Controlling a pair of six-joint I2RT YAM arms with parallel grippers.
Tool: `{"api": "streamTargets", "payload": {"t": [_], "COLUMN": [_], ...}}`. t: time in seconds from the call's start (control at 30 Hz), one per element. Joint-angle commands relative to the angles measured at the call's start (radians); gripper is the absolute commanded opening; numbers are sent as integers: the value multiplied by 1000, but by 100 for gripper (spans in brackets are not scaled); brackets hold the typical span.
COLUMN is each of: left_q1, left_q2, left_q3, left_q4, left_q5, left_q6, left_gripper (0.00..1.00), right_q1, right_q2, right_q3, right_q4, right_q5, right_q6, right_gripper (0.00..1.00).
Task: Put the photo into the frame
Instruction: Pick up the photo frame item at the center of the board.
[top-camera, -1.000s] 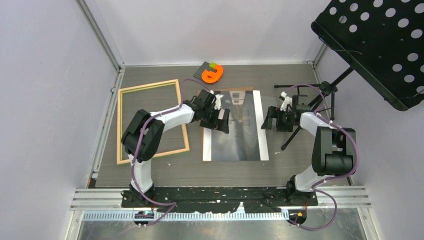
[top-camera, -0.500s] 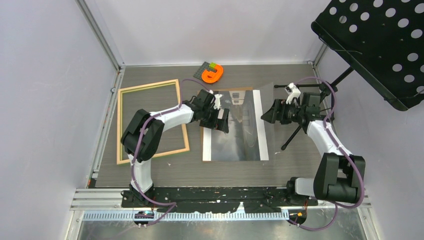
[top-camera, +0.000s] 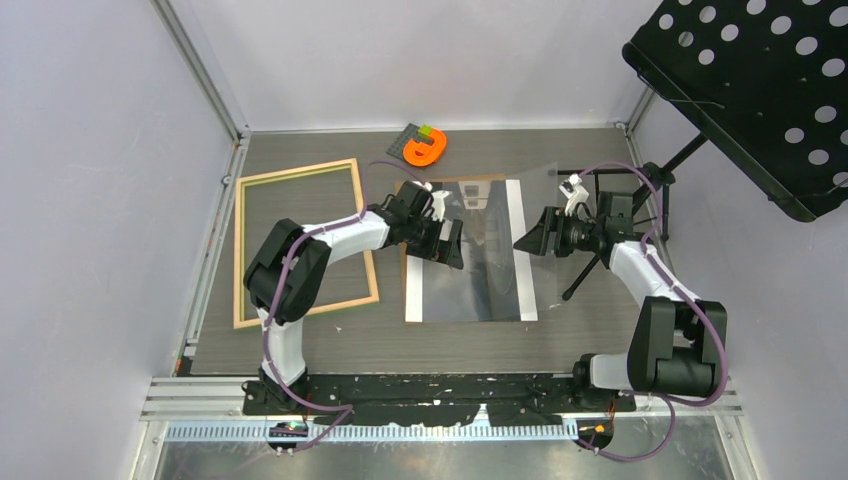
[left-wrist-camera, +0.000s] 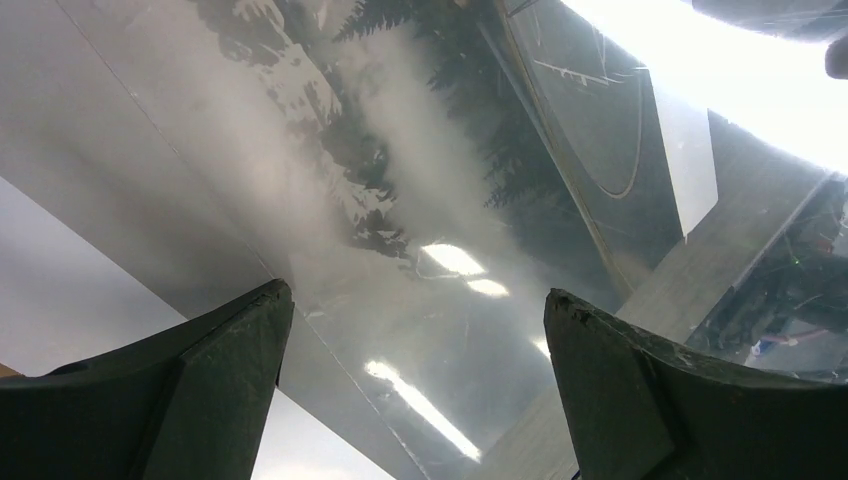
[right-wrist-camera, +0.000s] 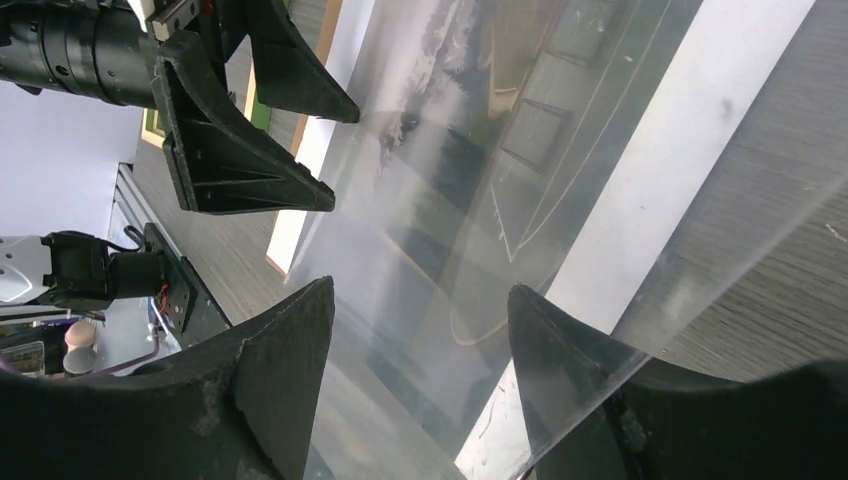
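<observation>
Jaws on your left arm hang spread wide just above the photo (top-camera: 470, 285), over its 9 o'clock side. Your right jaws stand partly spread at its 3 o'clock edge, where the raised rim of a clear sheet (right-wrist-camera: 640, 290) seems to pass between them, not visibly pinched. The photo lies on the counter (top-camera: 585, 335) between both arms, long axis 12 to 6. The frame (top-camera: 241, 250) lies just beside it at 9 o'clock, nearer your left arm. Count one photo, one frame, one clear sheet, and one orange object (top-camera: 425, 149) at 12 o'clock.
</observation>
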Motion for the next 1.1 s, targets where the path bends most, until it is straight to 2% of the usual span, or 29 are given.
{"api": "streamTargets", "payload": {"t": [0.0, 0.1, 0.37, 0.47, 0.53, 0.73, 1.07], "left_q1": [-10, -11, 0, 14, 29, 117, 319], "left_q2": [15, 16, -9, -35, -62, -201, -430], "left_q3": [-20, -20, -22, -14, -7, -6, -42], "left_q4": [24, 23, 18, 8, 3, -11, -94], "left_q5": [44, 43, 28, 26, 29, 42, 31], "left_q6": [-12, -11, -5, -3, 2, 29, 127], "left_gripper": [99, 99, 99, 99, 99, 99, 99], "right_q1": [4, 4, 4, 4, 4, 4, 22], "right_q2": [15, 26, 25, 11, -1, -52, -129], "right_q3": [8, 12, 57, 91, 115, 174, 158], "right_q4": [7, 6, -50, -77, -88, -69, 211], "right_q5": [-30, 0, 38, 36, 28, -28, -120], "right_q6": [0, 9, -10, -13, -11, 51, 300], "right_gripper": [69, 62, 34, 15, 7, 6, 6]}}
